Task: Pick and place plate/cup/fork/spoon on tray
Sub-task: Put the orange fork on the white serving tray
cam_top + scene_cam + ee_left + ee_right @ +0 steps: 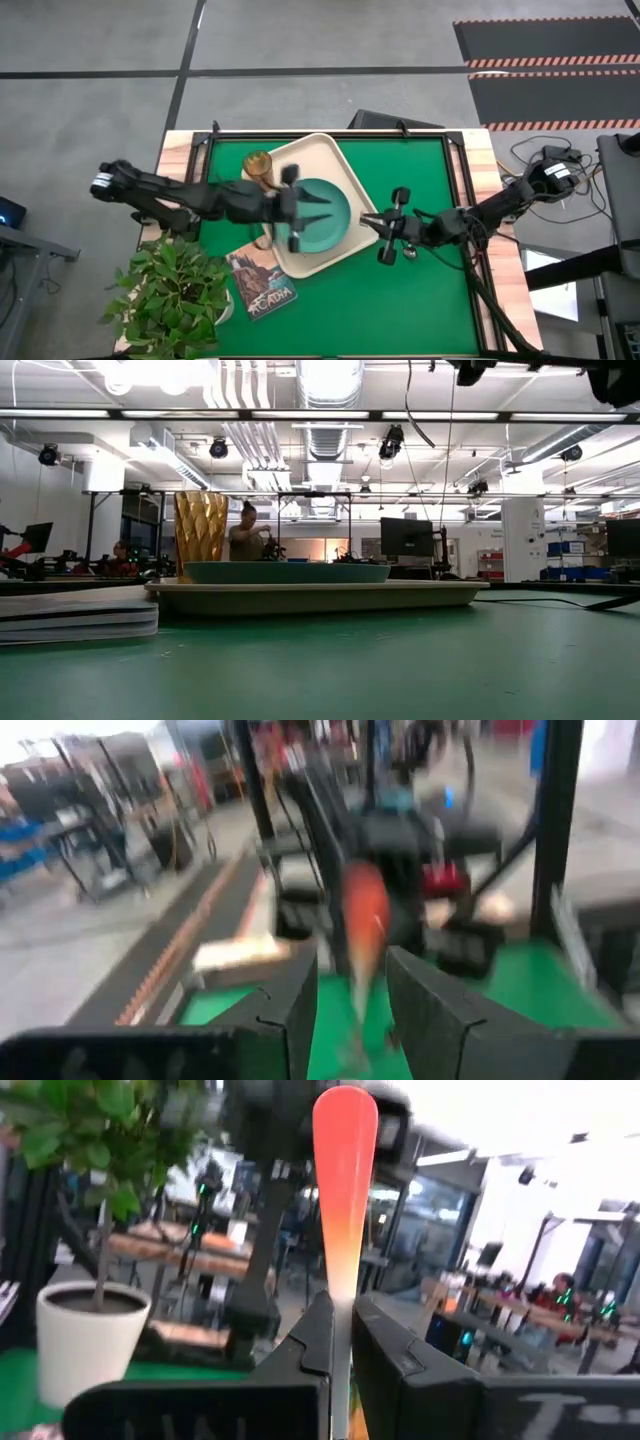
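Note:
The cream tray (335, 160) lies at the table's middle and holds the teal plate (335, 225) and the amber cup (257, 165). They also show in the low view: the tray (320, 596), the plate (287, 572) and the cup (200, 535). My right gripper (378, 224) hovers at the tray's right edge, shut on the pink-handled spoon (345, 1180). My left gripper (325, 212) is over the plate, open and empty (352, 970), and faces the spoon. The spoon shows in the high view. My right gripper (342, 1305) pinches the spoon's handle low down (341, 1312) between its two fingers. The handle runs along the fingers, and its rounded free end (345, 1120) sticks out past the fingertips. The round bowl shows beside the gripper. The spoon is lifted clear of the table.
A small picture-covered book (262, 285) lies near the tray's near-left corner and shows in the low view (75, 616). A potted plant (170, 285) stands at the table's near-left corner. Bare green mat (400, 300) lies to the near right.

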### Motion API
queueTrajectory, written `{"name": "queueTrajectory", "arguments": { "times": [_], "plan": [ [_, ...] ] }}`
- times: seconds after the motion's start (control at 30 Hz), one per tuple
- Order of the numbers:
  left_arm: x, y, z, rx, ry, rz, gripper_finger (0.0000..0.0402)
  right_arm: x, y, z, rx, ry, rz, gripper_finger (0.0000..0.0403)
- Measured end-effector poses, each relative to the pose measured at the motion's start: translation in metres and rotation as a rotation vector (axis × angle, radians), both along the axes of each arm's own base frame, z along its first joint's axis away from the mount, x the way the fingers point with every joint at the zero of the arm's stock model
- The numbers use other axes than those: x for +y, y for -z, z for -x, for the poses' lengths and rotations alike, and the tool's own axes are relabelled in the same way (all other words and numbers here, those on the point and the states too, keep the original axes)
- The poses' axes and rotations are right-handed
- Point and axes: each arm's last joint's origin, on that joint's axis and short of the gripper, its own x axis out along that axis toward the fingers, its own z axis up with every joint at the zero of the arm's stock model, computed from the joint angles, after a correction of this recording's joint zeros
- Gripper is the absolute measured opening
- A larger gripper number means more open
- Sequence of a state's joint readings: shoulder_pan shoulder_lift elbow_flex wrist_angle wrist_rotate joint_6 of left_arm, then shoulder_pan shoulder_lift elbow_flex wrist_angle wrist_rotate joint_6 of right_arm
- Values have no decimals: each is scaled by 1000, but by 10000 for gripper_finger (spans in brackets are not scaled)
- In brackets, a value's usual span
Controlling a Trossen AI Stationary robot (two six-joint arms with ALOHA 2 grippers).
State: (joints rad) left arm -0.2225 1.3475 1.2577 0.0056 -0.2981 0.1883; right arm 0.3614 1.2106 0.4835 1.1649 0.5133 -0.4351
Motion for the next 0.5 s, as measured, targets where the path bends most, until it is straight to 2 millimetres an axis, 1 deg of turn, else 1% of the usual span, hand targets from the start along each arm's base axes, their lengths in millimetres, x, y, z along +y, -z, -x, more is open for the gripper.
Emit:
{"name": "queueTrajectory", "arguments": {
  "times": [0.07, 0.17, 0.2, 0.33, 0.5],
  "plan": [
    [-3, 15, -10, 57, 2, -13, 105, -2, 2, 6, -52, -4, 8, 13],
    [-6, 26, -22, 73, 1, -17, 105, -4, 3, 15, -123, -47, 13, 13],
    [-7, 31, -27, 86, 0, -20, 105, -4, 4, 16, -140, -64, 11, 13],
    [-12, 62, -48, 176, -2, -32, 105, -4, 3, 17, -163, -115, -3, 13],
    [-14, 77, -65, 149, -25, -13, 105, -3, 3, 16, -169, -143, -18, 13]
  ]
}}
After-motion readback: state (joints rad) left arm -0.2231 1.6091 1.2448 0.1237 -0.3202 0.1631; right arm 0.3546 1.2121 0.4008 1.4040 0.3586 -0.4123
